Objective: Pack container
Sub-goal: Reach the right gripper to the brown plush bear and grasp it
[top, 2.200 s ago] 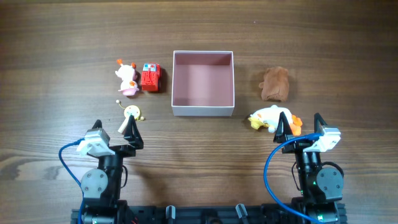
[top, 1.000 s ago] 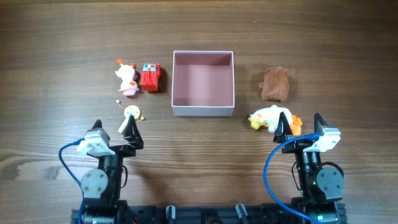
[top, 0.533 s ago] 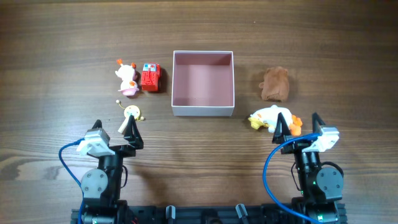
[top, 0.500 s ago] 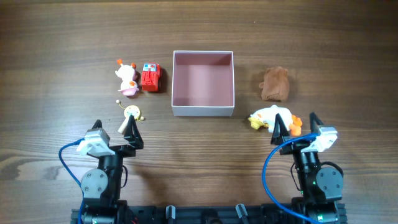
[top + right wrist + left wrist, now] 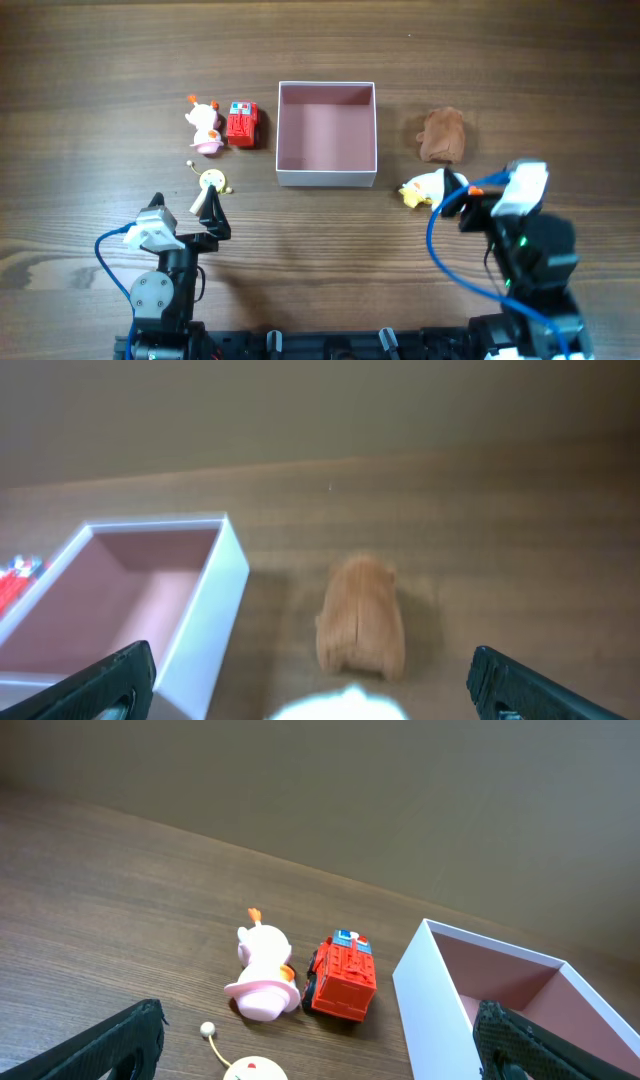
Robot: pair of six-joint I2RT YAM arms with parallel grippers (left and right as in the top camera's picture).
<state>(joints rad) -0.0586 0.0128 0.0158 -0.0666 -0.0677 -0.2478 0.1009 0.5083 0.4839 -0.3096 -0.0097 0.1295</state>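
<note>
Right claw (image 5: 312, 678) hangs spread, container (image 5: 205, 625) ahead to its left.

The right arm (image 5: 530, 250) now stands raised and swung forward, looming larger in the overhead view. Its wrist covers the orange end of the white-and-yellow plush toy (image 5: 422, 187), which showed before. The right gripper (image 5: 312, 682), fingers wide apart, now faces the brown plush toy (image 5: 362, 615).

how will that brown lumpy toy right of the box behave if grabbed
The brown toy looks soft and rounded, so it would probably squash when squeezed rather than slip. It lies low and broad, so rolling seems unlikely. It is likely light for its size.
</note>
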